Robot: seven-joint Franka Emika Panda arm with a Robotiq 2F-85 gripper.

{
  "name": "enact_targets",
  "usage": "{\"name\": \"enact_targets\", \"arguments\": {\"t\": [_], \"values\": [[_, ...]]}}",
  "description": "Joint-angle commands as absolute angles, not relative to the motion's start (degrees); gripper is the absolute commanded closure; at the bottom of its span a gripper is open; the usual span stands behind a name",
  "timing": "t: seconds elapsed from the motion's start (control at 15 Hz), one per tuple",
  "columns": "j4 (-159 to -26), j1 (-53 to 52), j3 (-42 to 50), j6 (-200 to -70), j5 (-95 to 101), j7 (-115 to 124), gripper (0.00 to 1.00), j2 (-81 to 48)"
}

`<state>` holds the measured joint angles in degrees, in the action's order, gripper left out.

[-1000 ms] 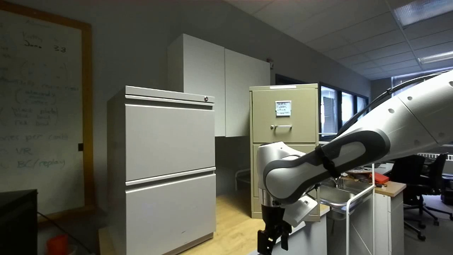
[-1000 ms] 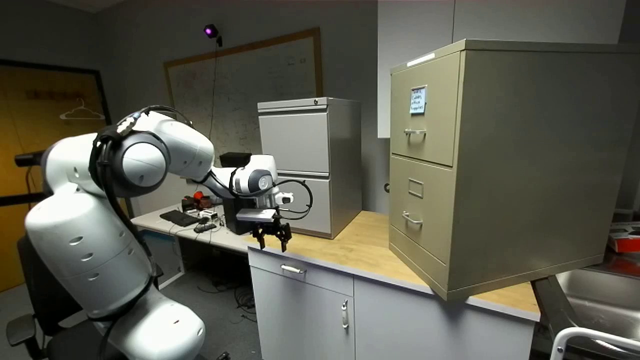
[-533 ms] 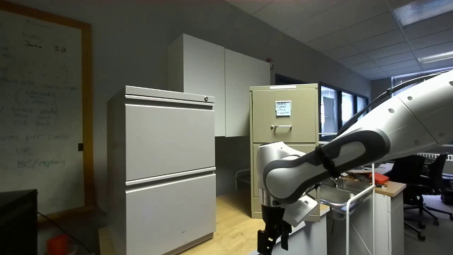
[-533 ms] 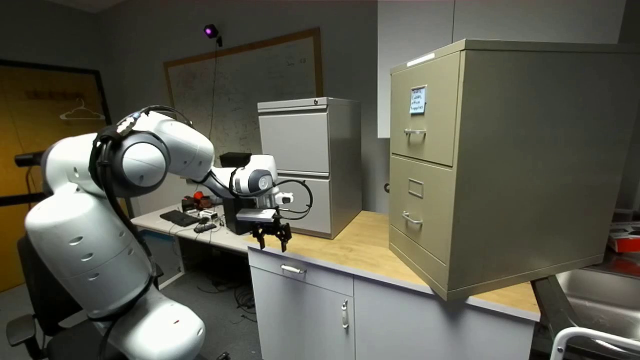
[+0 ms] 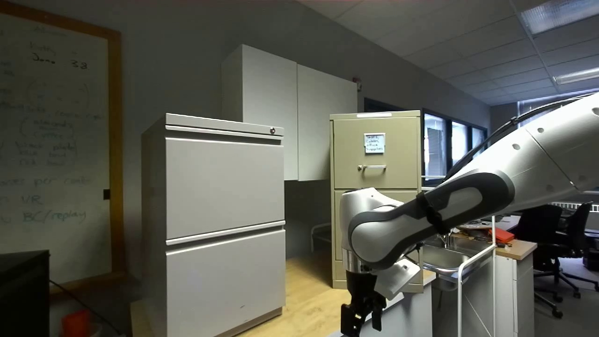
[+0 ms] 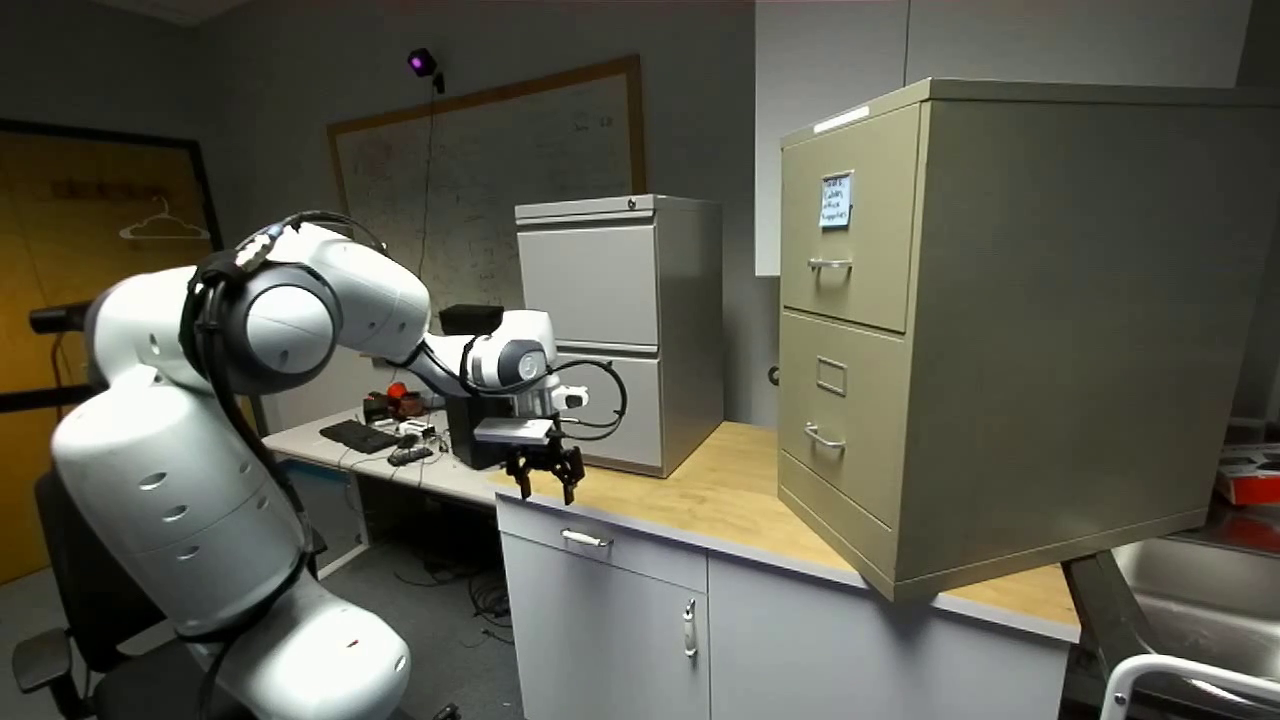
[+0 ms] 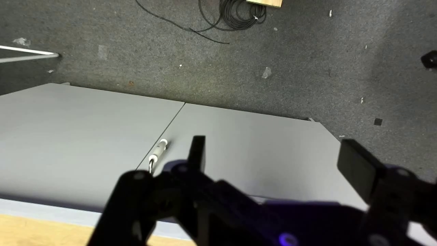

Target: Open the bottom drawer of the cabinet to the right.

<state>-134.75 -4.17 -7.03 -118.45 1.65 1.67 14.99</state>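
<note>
Cabinet [image 5: 348,145] stands partly behind your arm [image 5: 468,201] in an exterior view. In an exterior view, its bottom drawer [image 6: 855,405] is closed, the handle [image 6: 825,438] far from your gripper [image 6: 546,490]. In the wrist view, the jaws are wide, holding nothing. You're likely at the reach; next, swing to that handle.

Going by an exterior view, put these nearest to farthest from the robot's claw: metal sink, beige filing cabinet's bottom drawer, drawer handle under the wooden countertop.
1. Drawer handle: just below the gripper, slightly right.
2. Bottom drawer of the beige filing cabinet: farther right.
3. Metal sink: far right, beyond the beige filing cabinet.
</note>
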Motion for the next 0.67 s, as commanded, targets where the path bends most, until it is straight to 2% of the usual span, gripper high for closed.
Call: {"name": "enact_targets", "arguments": {"t": [0.0,0.6], "values": [[-131.40,-4.32,-6.16,-116.60,1.75,1.27,0.00,13.64],[-113.42,-2.99,-1.94,-111.77,-7.97,1.52,0.00,7.36]]}}
